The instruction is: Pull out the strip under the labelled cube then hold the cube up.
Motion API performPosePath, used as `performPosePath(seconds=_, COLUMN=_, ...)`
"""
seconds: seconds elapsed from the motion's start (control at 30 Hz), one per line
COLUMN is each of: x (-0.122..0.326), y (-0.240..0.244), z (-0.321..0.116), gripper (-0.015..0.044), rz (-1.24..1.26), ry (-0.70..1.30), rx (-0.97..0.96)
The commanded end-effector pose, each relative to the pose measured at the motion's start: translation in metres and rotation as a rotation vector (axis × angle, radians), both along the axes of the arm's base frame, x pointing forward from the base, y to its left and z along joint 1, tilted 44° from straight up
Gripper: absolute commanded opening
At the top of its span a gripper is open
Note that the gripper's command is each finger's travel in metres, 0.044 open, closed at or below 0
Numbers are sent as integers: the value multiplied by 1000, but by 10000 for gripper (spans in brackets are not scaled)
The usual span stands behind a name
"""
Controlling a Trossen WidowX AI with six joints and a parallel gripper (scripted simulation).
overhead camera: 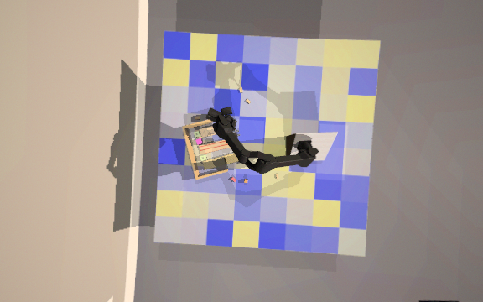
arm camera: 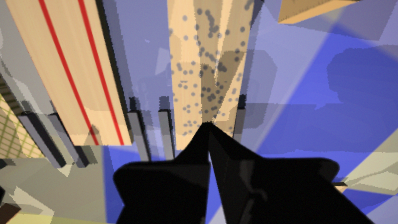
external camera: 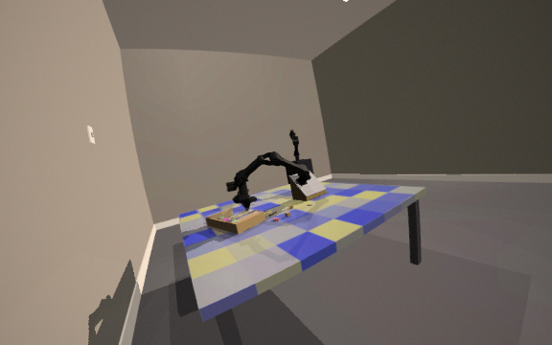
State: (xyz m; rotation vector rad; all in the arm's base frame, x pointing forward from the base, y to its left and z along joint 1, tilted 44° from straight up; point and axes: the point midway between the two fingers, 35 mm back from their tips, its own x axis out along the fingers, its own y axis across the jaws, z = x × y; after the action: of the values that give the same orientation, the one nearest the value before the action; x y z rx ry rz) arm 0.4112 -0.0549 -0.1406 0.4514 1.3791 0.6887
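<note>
Fingers: the gripper [arm camera: 208, 126] was pinched together on the near end of the dotted strip [arm camera: 210, 60].
Progress: pull not yet begun.
Left: the pull, then lifting the labelled cube, not identifiable in the tray [overhead camera: 191, 144].

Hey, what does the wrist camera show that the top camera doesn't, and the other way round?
Only the wrist view shows the gripper shut, its tips at the near end of the dotted strip, and the two red lines along the striped strip beside it. A thin strip pinched there cannot be ruled out.

Only the top view shows the whole checkered table, the wooden tray, a pink cube in it, and small loose blocks outside it.

Both show the arm's end over the strips and the blue-and-yellow surface.
</note>
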Motion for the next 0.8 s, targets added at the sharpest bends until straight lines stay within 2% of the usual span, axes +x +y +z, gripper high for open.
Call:
performPosePath(seconds=0.0, x=0, y=5, z=-3, gripper=0, rz=5, ry=0, rx=5)
performPosePath(seconds=0.77, x=-34, y=-1, z=-11, gripper=0, rz=5, ry=2, rx=5)
